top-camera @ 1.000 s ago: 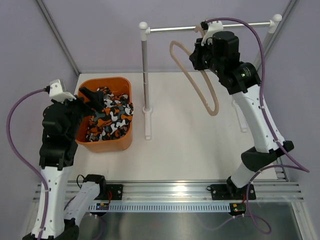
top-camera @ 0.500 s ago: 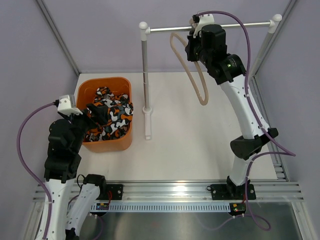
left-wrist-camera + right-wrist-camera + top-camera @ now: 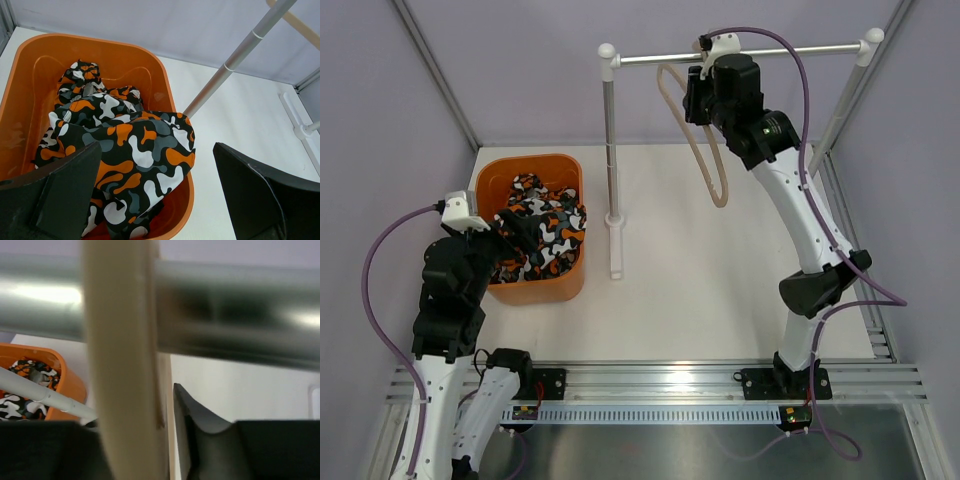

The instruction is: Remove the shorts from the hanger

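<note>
Count the removal itself as good as done: find the shorts (image 3: 542, 232) bundled in the orange bin (image 3: 530, 160) at the left, well apart from the hanger (image 3: 120, 390), bare and up at the metal rail (image 3: 660, 58) at the far side. Leave the left gripper (image 3: 156, 155) alone, spread to its widest with nothing in it, poised over the near part of the bin. Attend instead to the right gripper (image 3: 696, 92), straddling the hanger's wood right against the rail; cannot tell from the blurred wrist view whether clamped on it or only bracketing it, though seemingly with a thin gap on one side. Before letting go fully, make sure of the hook sitting over the rail, a point not settled by any view here. Open wide enough to clear both faces of the wood, then back off toward the near side in a straight line, avoiding any sideways drag likely to swing the loop or tip the hook off. Keep well clear of the upright post (image 3: 610, 150) at the rail's left end.
</note>
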### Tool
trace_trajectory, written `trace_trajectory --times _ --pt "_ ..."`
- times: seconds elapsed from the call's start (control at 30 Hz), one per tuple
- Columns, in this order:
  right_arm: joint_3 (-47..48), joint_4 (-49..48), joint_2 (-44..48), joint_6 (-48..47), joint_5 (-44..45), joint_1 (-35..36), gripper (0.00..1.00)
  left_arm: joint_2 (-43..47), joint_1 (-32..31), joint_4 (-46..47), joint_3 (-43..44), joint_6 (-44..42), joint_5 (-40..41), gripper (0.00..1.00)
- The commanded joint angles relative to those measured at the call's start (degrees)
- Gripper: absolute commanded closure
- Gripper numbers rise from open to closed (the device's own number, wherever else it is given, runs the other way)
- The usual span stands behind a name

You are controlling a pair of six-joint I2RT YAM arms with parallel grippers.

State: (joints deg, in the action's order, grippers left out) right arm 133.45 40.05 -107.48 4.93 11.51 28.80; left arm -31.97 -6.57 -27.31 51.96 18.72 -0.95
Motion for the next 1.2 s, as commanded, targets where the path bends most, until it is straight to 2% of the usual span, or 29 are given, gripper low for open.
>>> trace_trajectory --times 0.0,0.03,0.1,0.13,0.3,0.47,0.7,0.97,1.17 --pt "-3.18 -1.12 4.47 0.87 1.06 -0.14 0.56 0.06 -0.20 2.70 -0.11 -1.14 -2.04 0.01" --pt "-3.72 -1.55 6.21 1.39 1.32 -0.14 0.47 0.06 -0.20 2.70 -0.20 -1.14 -2.12 0.01" --pt "-5.38 -1.73 8.07 2.10 2.29 -0.14 0.07 0.06 -0.20 2.79 -0.37 -1.32 -2.13 0.01" --pt "-6.00 -2.08 9.99 2.62 2.29 -0.14 0.01 0.15 -0.20 2.79 -0.46 -1.32 -2.21 0.01" --pt "-11.71 -2.78 16.68 3.94 2.81 -0.14 0.01 -0.03 -0.20 2.79 -0.55 -1.49 -2.48 0.01" --pt "-22.69 -4.02 28.80 7.19 3.87 -0.14 0.01 0.41 -0.29 2.61 -0.90 -1.32 -2.74 0.01" --pt "-49.90 -7.97 48.40 13.26 2.20 -0.14 0.01 2.87 -0.29 -0.11 -2.48 -1.40 -6.25 0.01" --pt "-72.33 -7.71 68.62 18.45 3.69 -0.14 0.00 4.10 -0.46 -0.55 -4.77 -2.11 -6.69 0.01" --pt "-76.41 -6.74 74.96 18.98 5.72 -0.14 0.00 3.49 -0.90 -0.90 -4.68 -2.02 -6.96 0.01"
